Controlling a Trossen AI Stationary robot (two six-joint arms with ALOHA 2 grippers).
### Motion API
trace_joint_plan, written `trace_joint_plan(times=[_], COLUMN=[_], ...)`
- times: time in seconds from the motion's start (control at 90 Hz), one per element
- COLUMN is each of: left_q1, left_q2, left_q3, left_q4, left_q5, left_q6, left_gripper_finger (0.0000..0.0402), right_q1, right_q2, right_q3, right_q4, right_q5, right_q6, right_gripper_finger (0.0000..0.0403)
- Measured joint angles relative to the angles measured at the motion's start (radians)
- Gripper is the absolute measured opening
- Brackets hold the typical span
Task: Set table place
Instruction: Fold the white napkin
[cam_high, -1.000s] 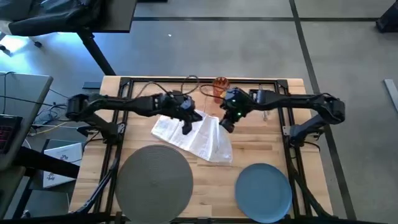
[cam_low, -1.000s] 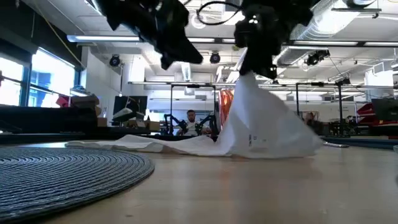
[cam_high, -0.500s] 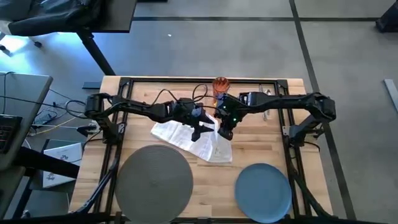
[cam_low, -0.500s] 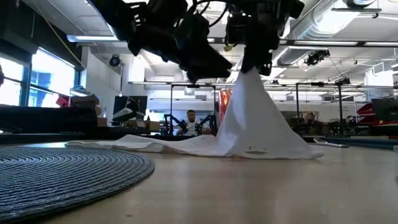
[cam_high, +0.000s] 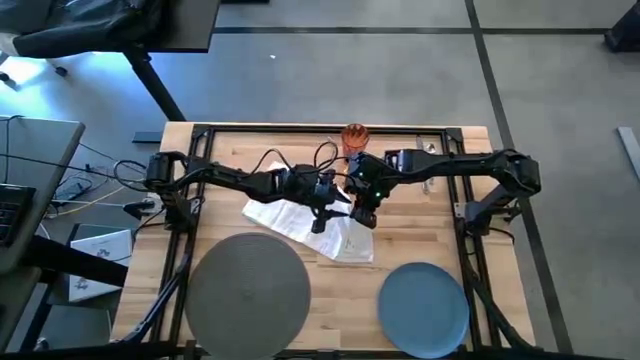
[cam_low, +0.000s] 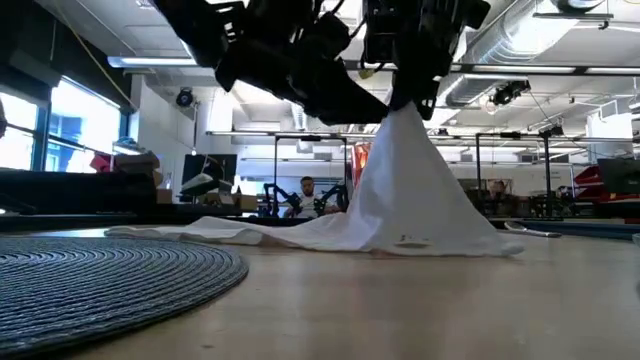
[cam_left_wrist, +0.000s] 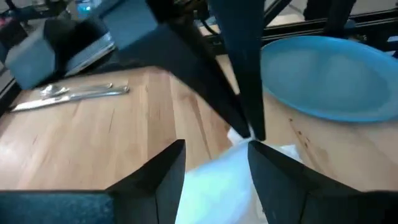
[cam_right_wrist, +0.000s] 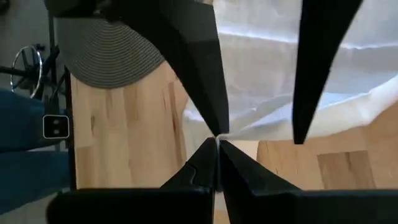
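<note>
right gripper (cam_high: 364, 218) pinches the white paper napkin (cam_high: 300, 222), lifting it into a peak mid-table; left gripper (cam_high: 322, 218), fingers spread, sits at its 9 o'clock.

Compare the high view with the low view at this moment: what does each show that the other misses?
Only the high view shows the blue plate and the table outline. Only the low view shows the napkin pulled up into a peak under the right claw, plus the room behind. Both show the grey placemat, the napkin and both claws meeting over it, left claw open.
</note>
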Motion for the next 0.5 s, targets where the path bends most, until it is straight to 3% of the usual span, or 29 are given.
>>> trace_joint_plan(times=[0.178, 0.422, 0.5], left_q1=[-0.001, -0.001, 0.0], left_q2=[0.016, 0.017, 0.017], left_q3=[0.04, 0.039, 0.039], left_q4=[-0.071, -0.144, -0.181], left_q5=[0.035, 0.066, 0.066], left_q6=[0.005, -0.053, -0.088], left_gripper_finger=[0.0141, 0.0025, 0.0007], right_q1=[0.0, 0.0, 0.0], right_q2=[0.0, 0.001, 0.001], right_q3=[0.002, 0.002, 0.002], right_q4=[0.015, 0.021, 0.018], right_q5=[0.002, 0.031, 0.036], right_q6=[0.009, 0.045, 0.059], right_gripper_finger=[0.0, 0.0, 0.0006])
